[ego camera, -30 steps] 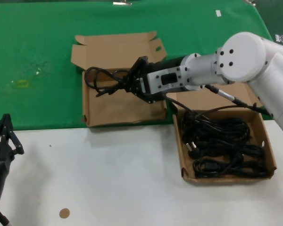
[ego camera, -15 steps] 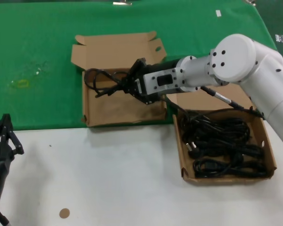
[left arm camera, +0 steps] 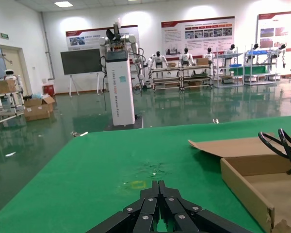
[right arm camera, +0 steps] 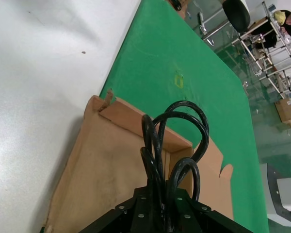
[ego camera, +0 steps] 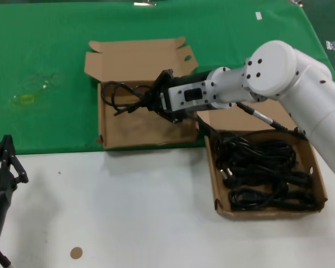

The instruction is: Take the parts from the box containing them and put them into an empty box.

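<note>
Over the empty box, the right gripper pinches a looped cable, clearest wrist-side.

right tool tips buried in coiled cable, left tool cut by frame edge

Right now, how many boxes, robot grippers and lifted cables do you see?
Boxes: 2 (left box, right box)
Grippers: 2 (right gripper, left gripper)
Lifted cables: 1 (cable)
Total: 5
</note>
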